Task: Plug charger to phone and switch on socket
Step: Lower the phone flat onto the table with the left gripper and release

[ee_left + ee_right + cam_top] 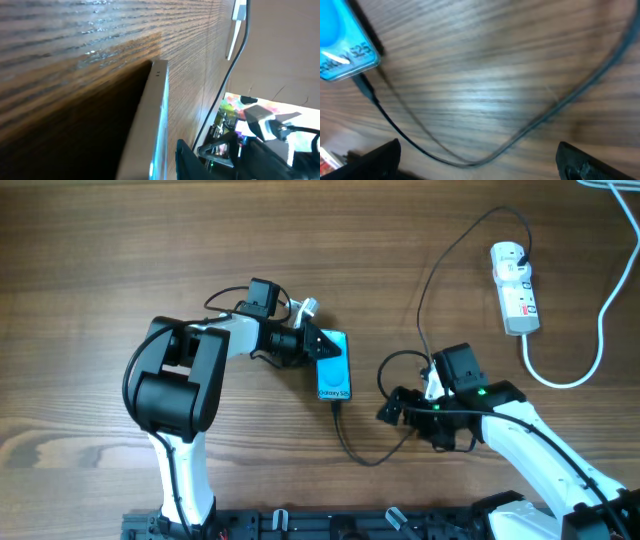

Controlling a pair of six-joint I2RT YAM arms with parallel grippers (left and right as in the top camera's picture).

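The phone (334, 368) lies on the wooden table, cyan screen up, its dark "Galaxy S25" lettering at the near end. My left gripper (318, 346) is shut on its far end; in the left wrist view the phone's edge (159, 115) runs between the fingers (165, 167). The charger cable (430, 290) runs from the socket (515, 288) in a loop to the phone's near end, where its connector tip (337, 406) meets the phone. My right gripper (392, 410) is open over the cable loop (485, 160). The right wrist view shows the phone (342, 47), the tip (365, 86) and the wide-apart fingers (477, 160).
A thicker white cord (600, 330) curves from the socket along the right edge. The arms' bases sit along the near table edge.
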